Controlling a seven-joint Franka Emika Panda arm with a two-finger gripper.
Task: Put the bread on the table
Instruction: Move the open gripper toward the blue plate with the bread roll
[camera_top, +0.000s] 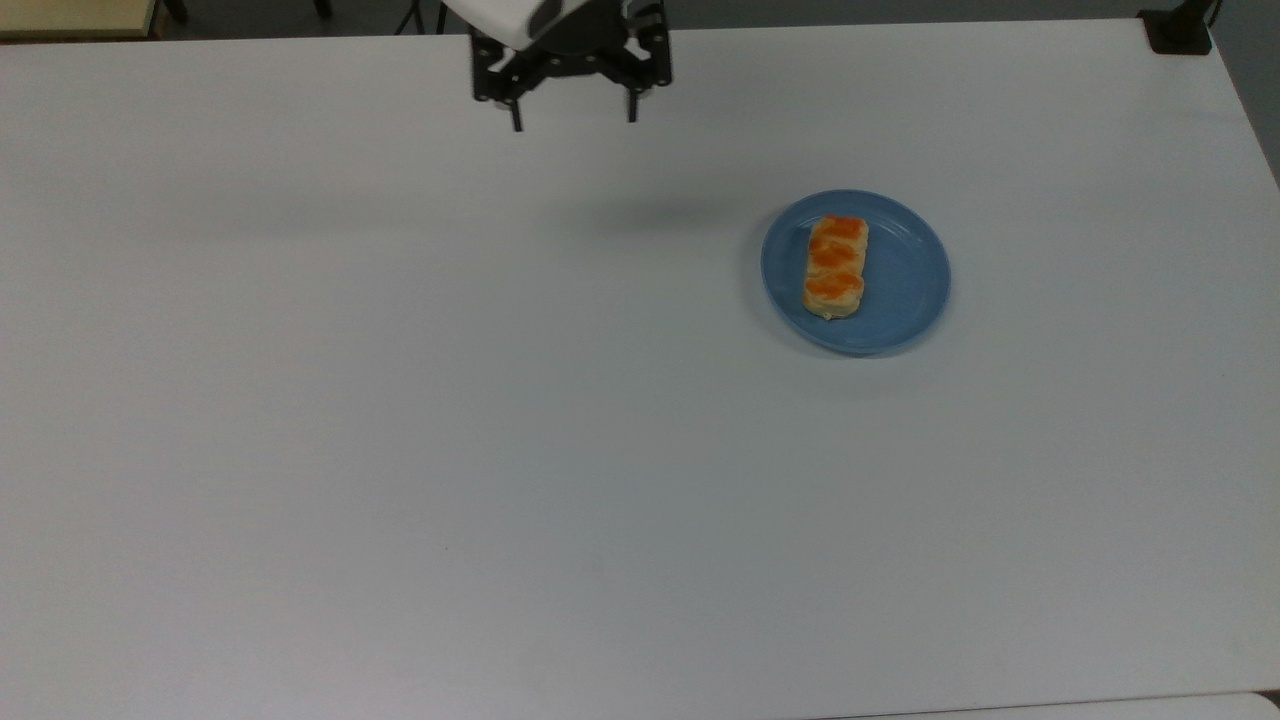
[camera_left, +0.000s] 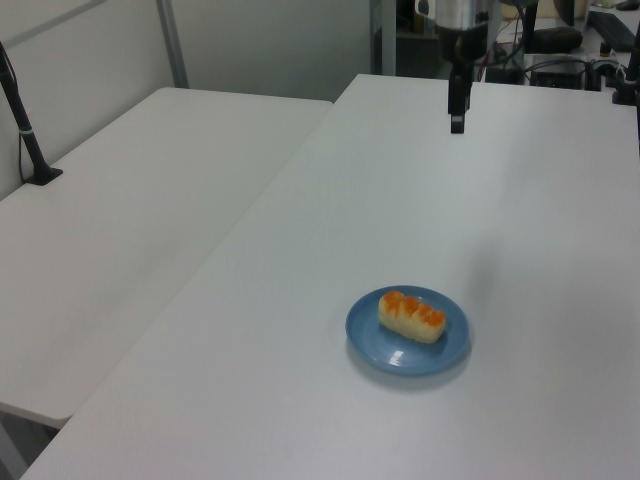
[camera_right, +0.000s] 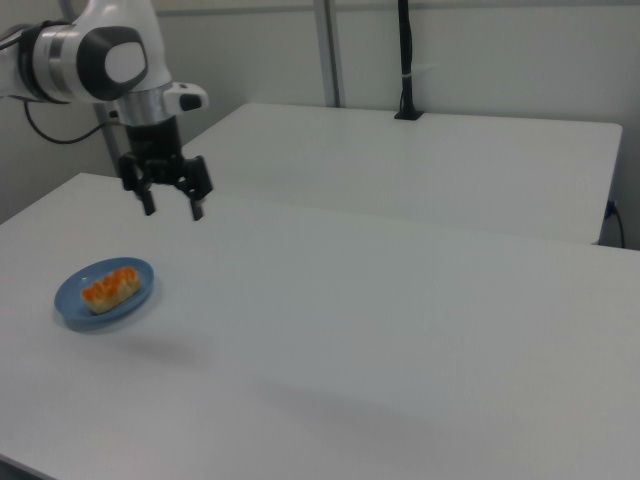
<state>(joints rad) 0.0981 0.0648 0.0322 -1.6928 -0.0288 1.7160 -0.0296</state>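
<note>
Pale-tan bread (camera_top: 835, 267) with three glossy orange-brown bumps, lying flat on a round blue plate (camera_top: 905, 280), slightly toward the top view's left of the plate's middle. Plate resting on the white counter (camera_top: 500, 450), toward the top view's right and upper half. Same bread (camera_left: 411, 316) and plate (camera_left: 385, 350) seen in the left view near the lower middle; in the right view, bread (camera_right: 109, 288) on plate (camera_right: 72, 298) at the right view's left.

End effector (camera_top: 574, 122) hanging above the counter near its far edge in the top view, well apart from the plate and to the top view's left of it; two dark fingers spread wide, pointing down, holding nothing. Seen edge-on in the left view (camera_left: 457, 120), above the far part of the counter. In the right view (camera_right: 172, 209), raised above and behind the plate, fingers apart, below the white and grey arm (camera_right: 100, 55).

Second white table (camera_left: 140, 230) standing beside the counter at the left view's left, carrying a black post (camera_left: 25, 130).
</note>
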